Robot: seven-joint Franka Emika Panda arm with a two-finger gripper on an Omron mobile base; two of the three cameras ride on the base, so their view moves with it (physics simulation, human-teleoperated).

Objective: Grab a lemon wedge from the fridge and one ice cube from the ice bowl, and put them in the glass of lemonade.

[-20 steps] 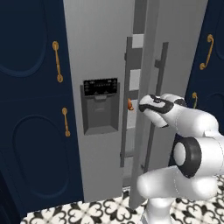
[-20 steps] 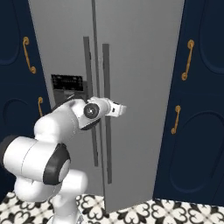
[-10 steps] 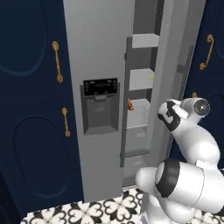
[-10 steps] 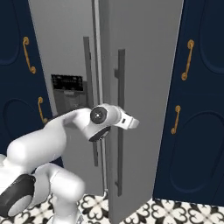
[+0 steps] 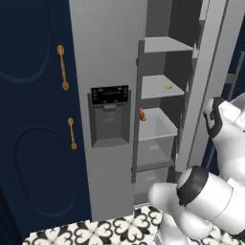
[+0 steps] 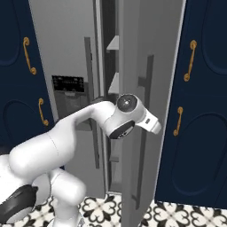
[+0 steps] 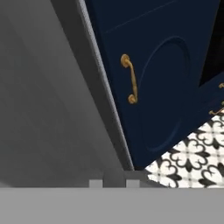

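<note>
1. Two doors on the fridge (image 5: 107,57): the left one with the dispenser panel (image 5: 110,116) is shut, the right door (image 6: 148,88) stands swung out. I read this as the door-opening step, needed before the lemon wedge (image 5: 168,86) can be reached.
2. My arm is bent round to the right door, with the wrist at the door's edge in the right base view, a fit placing for drawing the door outward. The hand view looks along the grey door face toward a navy cabinet (image 7: 170,78) and the patterned floor (image 7: 192,157).
3. Jaws: I cannot tell whether they are wide, narrow or holding the door handle (image 6: 144,133); only small grey tips show at the bottom of the hand view.
4. Lemon wedge: a small yellow-green piece on the second shelf (image 5: 160,88) down, toward the right, lying apart from everything else.
5. One shelf lower, at the left edge, a small orange item (image 5: 142,114) stands; too small to identify.
6. Obstruction, my judgement: the door sits between the hand and the shelves, so the arm must come round its edge to reach in.
</note>
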